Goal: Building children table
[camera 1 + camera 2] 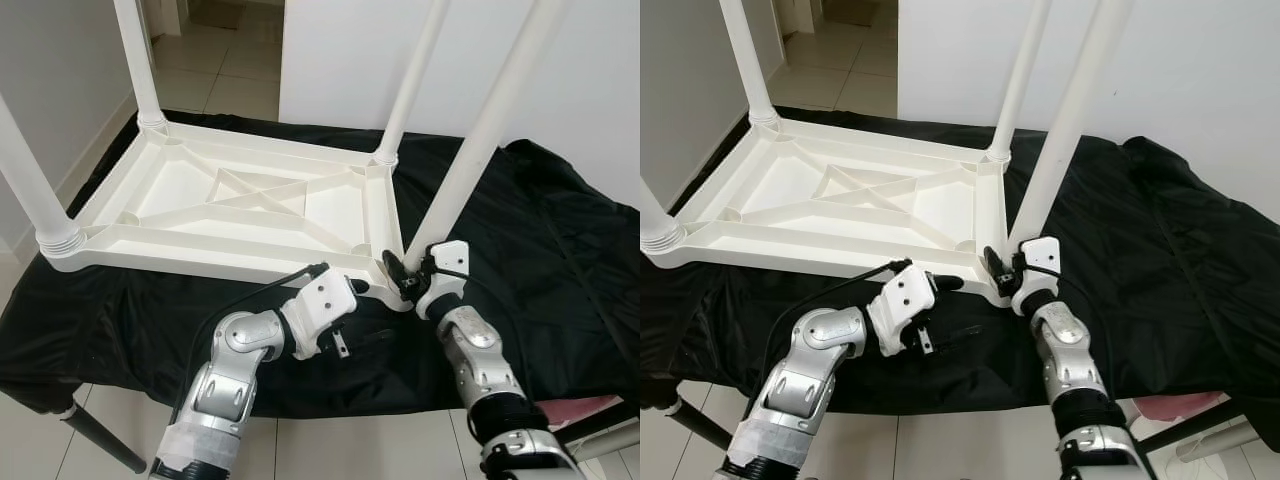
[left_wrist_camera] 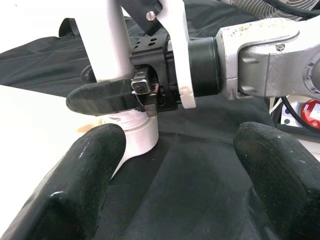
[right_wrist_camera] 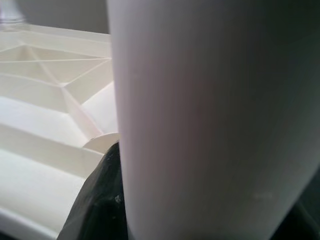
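While the white plastic children's table top (image 1: 230, 205) is lying upside down on the black cloth (image 1: 560, 270), the right gripper (image 1: 405, 277) is clamping its jaws around the base of the long white cylindrical leg (image 1: 490, 130) just above the near corner socket (image 2: 140, 137). One black finger (image 2: 102, 97) is wrapping across the front of the leg in the left wrist view, and the leg is seated like the other three legs (image 1: 135, 55) standing in their corners.

The left gripper (image 1: 338, 318) is hovering just short of that same corner with its jaws wide apart, holding nothing; the socket is lying ahead of and between its fingertips (image 2: 85, 170).

The main risk, as I judge it, is coming from the right grip: if the right jaws are turning or pushing the leg crooked, the thread could be cross-binding or the leg could be popping out of the socket. The grip is so low on a long leg that the top could be swinging and levering loose. With the table top resting unheld on slippery cloth near the edge, any sideways push could be sliding the whole frame, unless the open left jaws are bracing the corner.
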Robot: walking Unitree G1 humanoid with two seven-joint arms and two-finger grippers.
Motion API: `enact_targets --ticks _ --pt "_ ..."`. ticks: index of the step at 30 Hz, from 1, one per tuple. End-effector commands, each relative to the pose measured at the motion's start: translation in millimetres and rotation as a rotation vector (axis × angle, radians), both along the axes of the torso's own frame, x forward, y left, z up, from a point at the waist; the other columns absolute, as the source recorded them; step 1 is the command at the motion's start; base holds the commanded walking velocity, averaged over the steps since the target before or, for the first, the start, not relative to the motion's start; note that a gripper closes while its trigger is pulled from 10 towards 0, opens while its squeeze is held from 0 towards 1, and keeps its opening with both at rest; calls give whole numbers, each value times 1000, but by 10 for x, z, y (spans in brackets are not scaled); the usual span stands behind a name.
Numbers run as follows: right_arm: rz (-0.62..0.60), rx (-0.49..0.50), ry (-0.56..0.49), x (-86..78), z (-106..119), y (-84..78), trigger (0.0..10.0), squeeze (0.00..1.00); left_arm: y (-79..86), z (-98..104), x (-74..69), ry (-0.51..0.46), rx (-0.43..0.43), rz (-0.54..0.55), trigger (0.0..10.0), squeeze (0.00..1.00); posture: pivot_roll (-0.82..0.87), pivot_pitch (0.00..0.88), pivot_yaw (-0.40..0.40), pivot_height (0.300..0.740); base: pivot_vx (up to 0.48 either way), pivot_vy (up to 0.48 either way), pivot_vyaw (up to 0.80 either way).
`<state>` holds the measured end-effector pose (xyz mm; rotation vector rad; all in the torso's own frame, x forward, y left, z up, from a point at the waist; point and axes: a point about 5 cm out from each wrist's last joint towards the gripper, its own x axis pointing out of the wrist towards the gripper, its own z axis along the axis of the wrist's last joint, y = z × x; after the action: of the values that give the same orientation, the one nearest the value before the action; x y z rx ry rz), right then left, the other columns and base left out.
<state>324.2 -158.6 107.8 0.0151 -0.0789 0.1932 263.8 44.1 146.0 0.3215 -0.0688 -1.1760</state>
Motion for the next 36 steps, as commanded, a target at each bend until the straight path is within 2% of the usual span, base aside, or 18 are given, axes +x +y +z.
enact_targets --ticks 1,3,5,6,7,8,9,10,11,23,24,25,31,36 --pt "-100 12 66 -44 -123 -85 10000 0 18 8 88 -24 -43 166 10000 0 3 0 -99 740 0 0 0" --pt "-169 36 70 -68 -132 -35 10000 0 18 8 86 -23 -43 165 10000 0 1 0 -98 740 0 0 0" --pt "-169 36 70 -68 -132 -35 10000 0 18 8 86 -23 -43 165 10000 0 1 0 -98 740 0 0 0" --pt "-219 79 78 -89 -132 50 10000 0 15 5 87 -22 -43 164 10000 0 -2 0 -97 740 0 0 0" --pt "-219 79 78 -89 -132 50 10000 0 15 5 87 -22 -43 164 10000 0 -2 0 -97 740 0 0 0" --pt "-263 111 76 -109 -117 138 10000 0 10 4 87 -23 -42 164 10000 0 -3 0 -97 740 0 0 0" --pt "-263 111 76 -109 -117 138 10000 0 10 4 87 -23 -42 164 10000 0 -3 0 -97 740 0 0 0" --pt "-338 166 86 -142 -95 305 10000 0 0 4 92 -25 -41 164 10000 0 0 0 -101 740 0 0 0" --pt "-358 173 88 -149 -86 342 10000 0 -3 6 94 -26 -41 164 10000 0 5 0 -104 740 0 0 0" --pt "-327 127 61 -143 -14 337 10000 0 4 5 100 -30 -43 178 10000 0 10 0 -109 740 0 0 0" --pt "-331 119 58 -150 -6 340 10000 39 4 5 103 -30 -43 179 10000 0 10 0 -109 740 0 0 0" --pt "-329 115 45 -159 9 325 10000 1000 3 7 101 -31 -44 179 10000 0 11 0 -111 740 0 0 0" --pt "-284 115 -15 -197 73 265 10000 1000 8 2 90 -31 -42 178 10000 0 8 0 -108 740 0 0 0" --pt "-200 84 -68 -286 63 122 10000 1000 8 -3 88 -31 -40 179 10000 0 6 0 -111 740 0 0 0"
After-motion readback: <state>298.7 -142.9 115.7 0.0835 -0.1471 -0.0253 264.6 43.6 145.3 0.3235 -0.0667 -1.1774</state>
